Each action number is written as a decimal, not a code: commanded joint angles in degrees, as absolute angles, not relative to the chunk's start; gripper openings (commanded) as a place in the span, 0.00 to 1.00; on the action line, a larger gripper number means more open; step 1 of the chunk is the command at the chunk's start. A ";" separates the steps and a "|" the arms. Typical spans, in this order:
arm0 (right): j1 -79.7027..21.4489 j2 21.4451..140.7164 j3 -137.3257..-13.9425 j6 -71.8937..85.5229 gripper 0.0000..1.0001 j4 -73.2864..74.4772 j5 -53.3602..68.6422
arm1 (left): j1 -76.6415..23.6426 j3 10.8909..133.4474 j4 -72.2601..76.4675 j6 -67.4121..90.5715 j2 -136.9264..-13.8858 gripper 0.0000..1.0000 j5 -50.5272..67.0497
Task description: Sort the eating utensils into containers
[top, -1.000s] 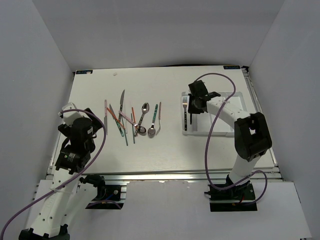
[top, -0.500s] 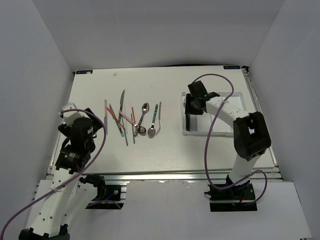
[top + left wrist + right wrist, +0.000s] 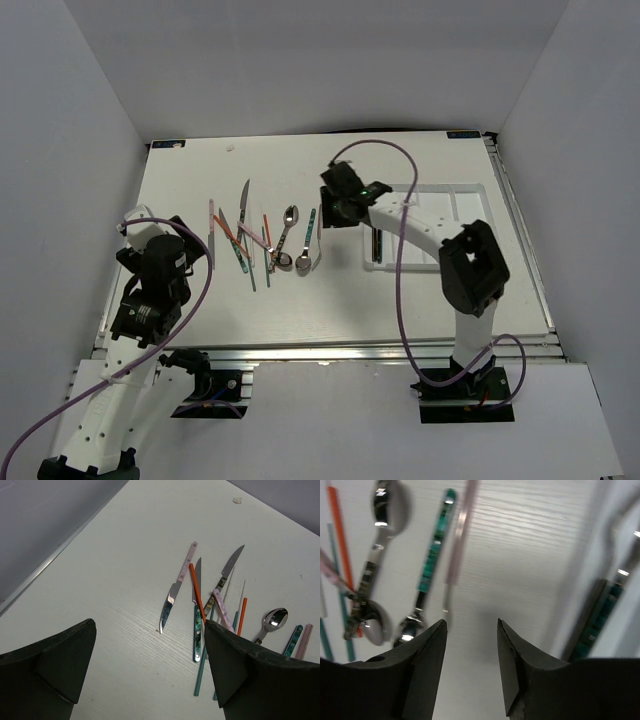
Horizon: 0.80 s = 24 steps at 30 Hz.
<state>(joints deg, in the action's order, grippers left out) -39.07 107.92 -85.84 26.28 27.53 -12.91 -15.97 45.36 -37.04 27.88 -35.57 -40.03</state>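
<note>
Cutlery lies in a loose cluster on the left half of the table, well apart from the tray on the right half. Two forks, one with a dark handle and one with a teal and dark handle, lie lengthwise in the tray's leftmost compartment.

The right gripper hovers over bare tabletop between the cluster and the tray's left edge. Its fingers are parted, with only the table showing between them, and it holds nothing. Just ahead of it in the wrist view, a teal-handled spoon and a pink-handled piece lie side by side; the pink one is too blurred to tell its kind. To their left is a dark-handled spoon with its bowl pointing away. The bowl of a third spoon sits at the near end of that handle. A red chopstick lies further left.

The left gripper hangs near the table's left edge, short of the cluster. Its jaws are spread wide and empty. Ahead of it in its wrist view lie three knives: a pink knife nearest the edge, a teal knife beside it, and a dark knife beyond. A second red chopstick lies across the teal knife's blade. A teal chopstick runs alongside that knife's handle.
</note>
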 commanded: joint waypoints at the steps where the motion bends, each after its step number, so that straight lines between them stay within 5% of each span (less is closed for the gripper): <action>1: -43.41 112.93 -91.92 30.05 0.50 30.41 -18.09 | -15.91 45.35 -36.74 27.69 -35.51 0.98 -40.34; 8: -45.53 121.10 -99.49 32.69 0.33 31.38 -20.48 | -15.91 45.35 -36.56 27.51 -35.25 0.98 -39.90; 13: -45.61 127.60 -105.90 31.82 0.32 33.75 -19.87 | -15.91 45.35 -36.56 27.51 -34.54 0.98 -39.90; 24: -44.91 129.47 -100.82 32.60 0.17 32.26 -21.00 | -16.00 45.26 -36.48 27.51 -33.66 0.98 -39.99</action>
<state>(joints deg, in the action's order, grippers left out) -45.34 130.10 -103.15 31.35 31.57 -19.84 -15.97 45.36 -37.04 27.88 -34.50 -39.97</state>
